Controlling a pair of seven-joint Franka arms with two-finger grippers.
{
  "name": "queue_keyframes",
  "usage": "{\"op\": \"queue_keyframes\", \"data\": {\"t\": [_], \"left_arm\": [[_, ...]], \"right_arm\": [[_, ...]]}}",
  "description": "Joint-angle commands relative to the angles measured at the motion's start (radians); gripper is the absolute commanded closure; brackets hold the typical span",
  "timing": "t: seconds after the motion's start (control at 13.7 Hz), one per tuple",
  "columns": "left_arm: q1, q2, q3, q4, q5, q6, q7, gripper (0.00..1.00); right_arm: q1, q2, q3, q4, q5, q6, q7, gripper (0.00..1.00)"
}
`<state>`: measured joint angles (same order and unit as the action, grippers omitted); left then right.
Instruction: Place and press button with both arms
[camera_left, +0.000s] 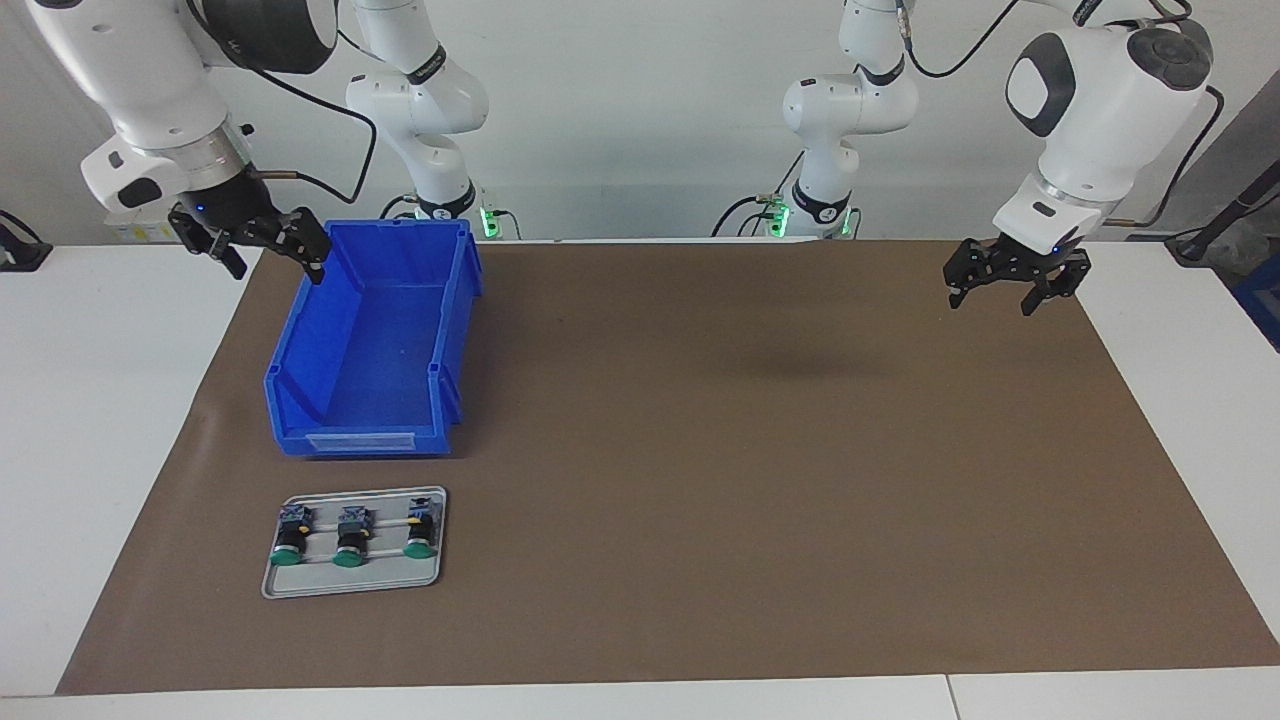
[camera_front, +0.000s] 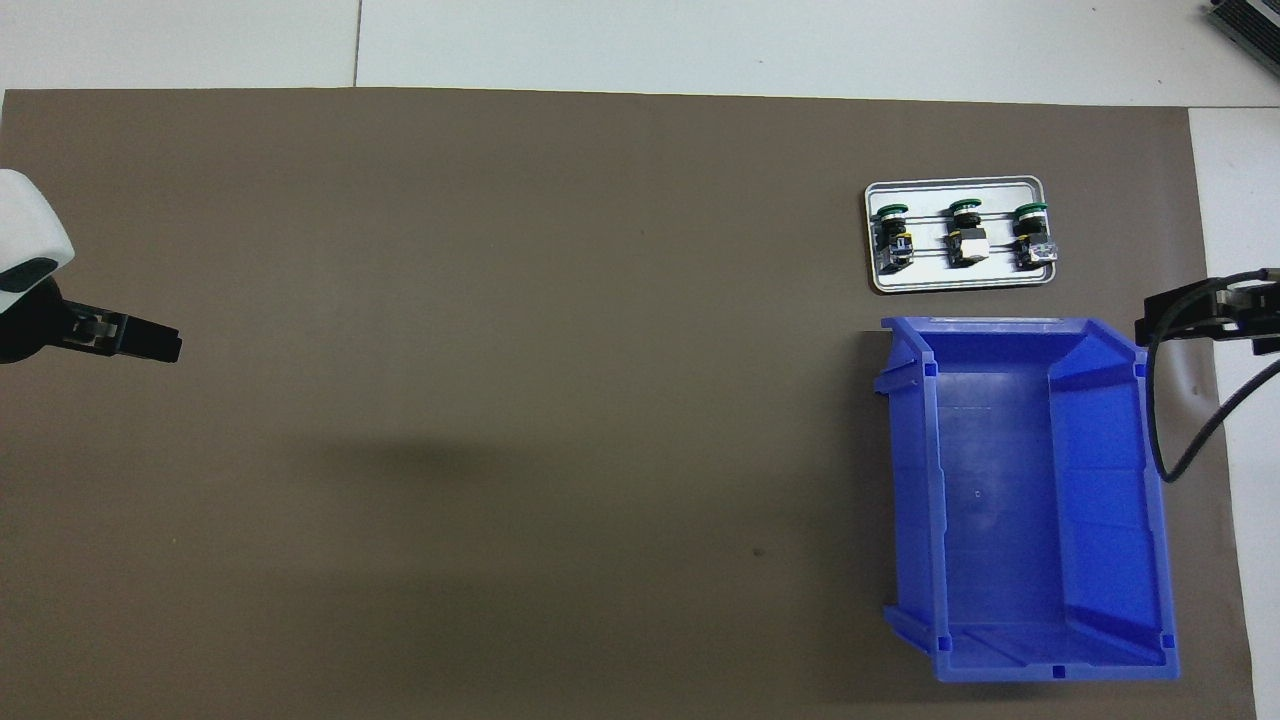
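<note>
Three buttons (camera_left: 348, 538) lying side by side in tray (camera_left: 350, 585), farther from robots than blue bin (camera_left: 375, 340). Right gripper (camera_left: 265, 250) up beside bin, fingers spread, grasping nothing. Left gripper (camera_left: 1015, 285) over mat (camera_left: 750, 450), fingers spread too, waiting.

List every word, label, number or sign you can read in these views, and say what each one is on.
No text can be read in either view.
The blue bin has a label strip on its low end wall, with nothing legible on it.
The three buttons on the grey tray show no readable marking.
</note>
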<state>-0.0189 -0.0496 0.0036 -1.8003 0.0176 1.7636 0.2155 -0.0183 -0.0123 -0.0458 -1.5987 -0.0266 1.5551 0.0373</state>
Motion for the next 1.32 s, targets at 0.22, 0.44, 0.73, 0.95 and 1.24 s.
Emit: {"op": "queue_keyframes", "data": {"t": [0.22,0.44,0.73,0.95,1.24], "left_arm": [[-0.001,-0.030,0.003,-0.034,0.015,0.011,-0.008,0.00],[-0.001,-0.030,0.001,-0.034,0.015,0.011,-0.008,0.00],[-0.001,-0.030,0.003,-0.034,0.015,0.011,-0.008,0.00],[-0.001,-0.030,0.001,-0.034,0.015,0.011,-0.008,0.00],[-0.001,-0.030,0.003,-0.034,0.015,0.011,-0.008,0.00]], "right_arm": [[-0.009,-0.015,0.015,-0.015,-0.015,-0.009,-0.005,0.00],[-0.011,-0.015,0.015,-0.018,-0.022,-0.004,-0.014,0.00],[-0.009,-0.017,0.014,-0.027,-0.032,0.031,-0.016,0.00],[-0.008,-0.017,0.014,-0.029,-0.039,0.033,-0.014,0.00],[-0.009,-0.017,0.015,-0.027,-0.039,0.036,-0.016,0.00]]}}
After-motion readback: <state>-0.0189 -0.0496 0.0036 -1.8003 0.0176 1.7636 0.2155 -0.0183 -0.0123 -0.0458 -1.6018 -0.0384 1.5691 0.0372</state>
